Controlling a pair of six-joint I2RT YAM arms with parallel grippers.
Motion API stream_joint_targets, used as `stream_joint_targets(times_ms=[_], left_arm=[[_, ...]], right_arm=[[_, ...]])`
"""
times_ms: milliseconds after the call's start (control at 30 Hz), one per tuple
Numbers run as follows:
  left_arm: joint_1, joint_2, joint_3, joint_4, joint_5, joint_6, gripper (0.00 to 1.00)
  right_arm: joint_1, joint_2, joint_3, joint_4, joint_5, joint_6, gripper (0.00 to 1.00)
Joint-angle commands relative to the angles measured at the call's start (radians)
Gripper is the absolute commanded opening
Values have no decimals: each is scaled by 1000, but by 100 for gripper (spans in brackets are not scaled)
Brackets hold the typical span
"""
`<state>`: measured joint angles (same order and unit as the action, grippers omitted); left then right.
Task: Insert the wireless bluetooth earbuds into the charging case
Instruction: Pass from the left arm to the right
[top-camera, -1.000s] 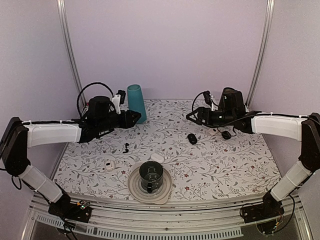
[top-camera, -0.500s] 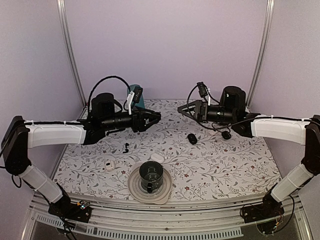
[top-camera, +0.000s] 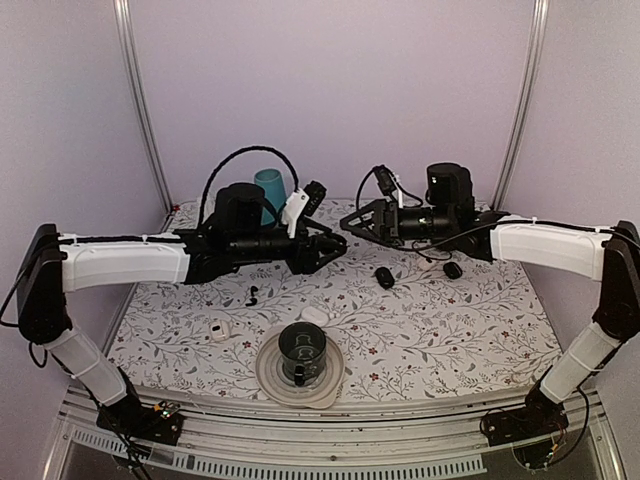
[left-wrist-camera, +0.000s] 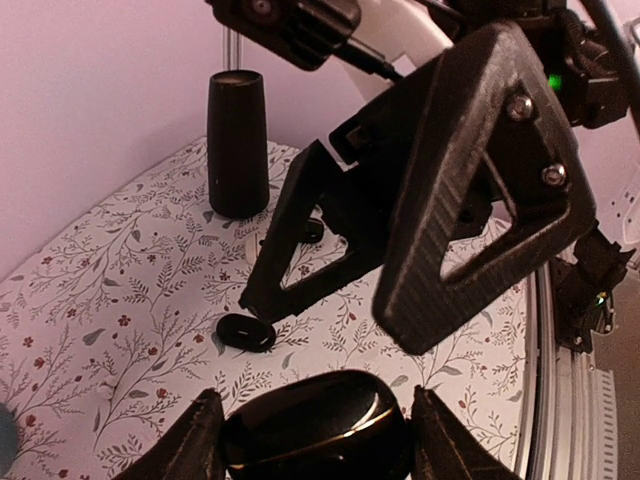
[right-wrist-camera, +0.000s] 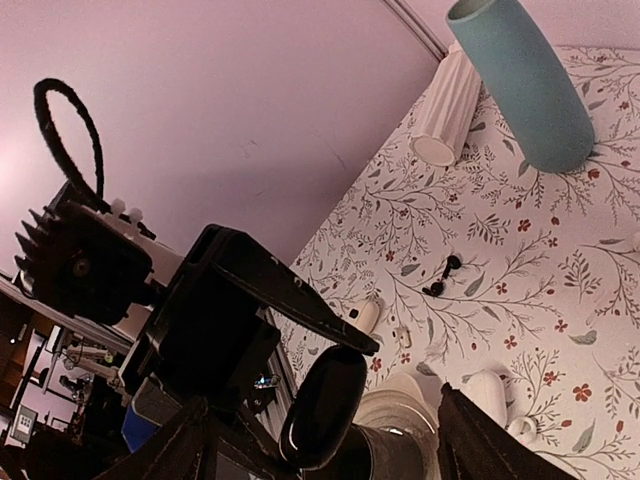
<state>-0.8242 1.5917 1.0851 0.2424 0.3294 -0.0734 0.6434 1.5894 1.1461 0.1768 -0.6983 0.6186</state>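
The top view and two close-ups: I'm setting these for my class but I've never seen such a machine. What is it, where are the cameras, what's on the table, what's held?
A robot: two arms bolted to a table, each ending in a two-finger gripper. The wide picture comes from a fixed camera above and behind them; the close-ups come from a camera on each wrist. The left gripper holds a black pod, likely the charging case. The right gripper faces it, open and empty. On the table lie two more pods, a tiny black earbud, small white pieces, a teal cup, and a dark cup on a plate.
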Motion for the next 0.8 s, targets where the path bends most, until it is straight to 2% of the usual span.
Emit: stream_joint_targets(times_ms=[0, 233, 667, 767], left_arm=[[-38, 25, 42, -71, -94, 83, 19], [-67, 39, 58, -99, -146, 119, 19], [-90, 56, 78, -110, -191, 147, 19], [-91, 59, 78, -109, -198, 148, 19]], right_arm=[[25, 37, 55, -142, -18, -50, 73], [36, 64, 87, -206, -20, -69, 61], [57, 101, 111, -246, -50, -72, 45], [58, 100, 109, -248, -49, -72, 37]])
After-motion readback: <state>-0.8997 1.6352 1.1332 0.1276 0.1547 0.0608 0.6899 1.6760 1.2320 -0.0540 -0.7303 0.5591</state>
